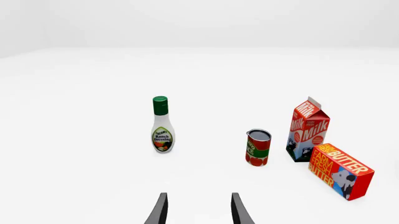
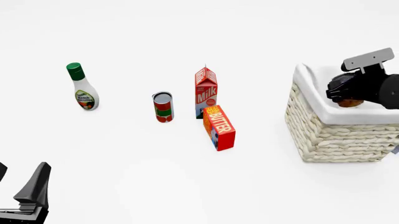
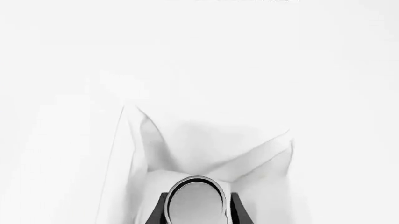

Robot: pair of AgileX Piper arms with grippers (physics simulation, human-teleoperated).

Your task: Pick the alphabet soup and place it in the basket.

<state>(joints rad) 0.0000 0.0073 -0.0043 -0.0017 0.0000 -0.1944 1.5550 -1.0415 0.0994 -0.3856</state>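
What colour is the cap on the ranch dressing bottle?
Green, on the white ranch dressing bottle; it shows best in the left wrist view.

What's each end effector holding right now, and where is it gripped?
Right end effector: silver-topped cylindrical can, gripped by its sides over the cream wicker basket. Left end effector: nothing.

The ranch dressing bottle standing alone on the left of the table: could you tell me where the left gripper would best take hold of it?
Probably the waist of the ranch dressing bottle, just below the green cap where the body narrows. It stands upright and well apart from the red-and-green can, so both sides are free. I would bring the left gripper, fingers apart, in level from the near side, closing across the bottle's width.
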